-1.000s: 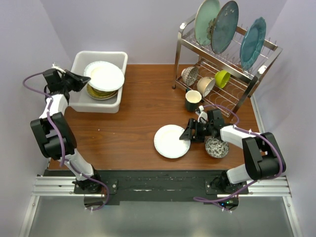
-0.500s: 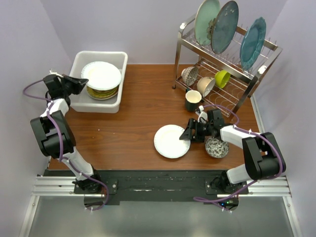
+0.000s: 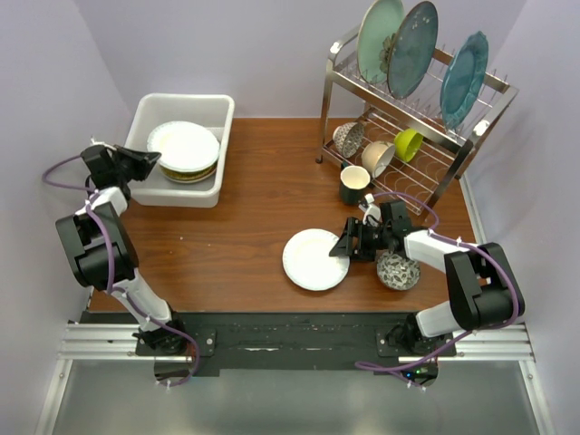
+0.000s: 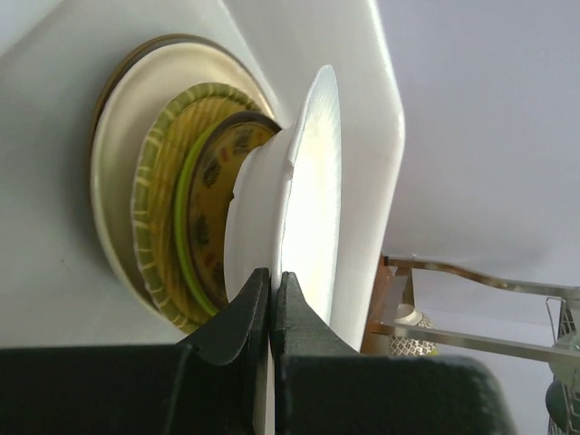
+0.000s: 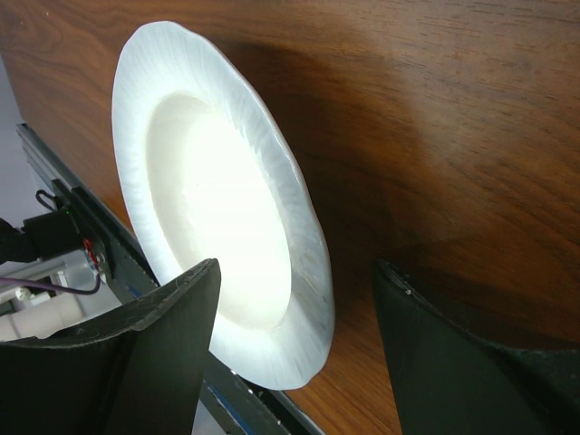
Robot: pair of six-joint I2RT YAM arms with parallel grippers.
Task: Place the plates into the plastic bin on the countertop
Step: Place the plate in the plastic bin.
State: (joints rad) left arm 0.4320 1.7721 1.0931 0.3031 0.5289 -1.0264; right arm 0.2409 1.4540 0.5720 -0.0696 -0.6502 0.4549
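Observation:
The white plastic bin (image 3: pixel 220 109) stands at the back left of the countertop (image 3: pixel 245 227) and holds a stack of plates. My left gripper (image 3: pixel 152 158) is shut on the near rim of the top white plate (image 3: pixel 184 145), which is still tilted, its gripped side held up off the stack. In the left wrist view the gripper (image 4: pixel 272 276) pinches that plate (image 4: pixel 313 181) above a woven yellow plate (image 4: pixel 161 227) and a cream plate (image 4: pixel 111 154). My right gripper (image 3: pixel 348 243) is open, its jaws either side of the rim of a white plate (image 3: pixel 313 260) on the countertop; this plate also shows in the right wrist view (image 5: pixel 213 199).
A steel wire rack (image 3: pixel 426 136) at the back right holds teal and blue-grey plates (image 3: pixel 412 50), small bowls and a lime green cup (image 3: pixel 408 143). A dark mug (image 3: pixel 353 185) stands in front of it. A patterned bowl (image 3: pixel 398 271) sits beside my right arm.
My left gripper has lowered the white plate down toward the stack in the bin and drawn slightly left. The right arm has not moved.

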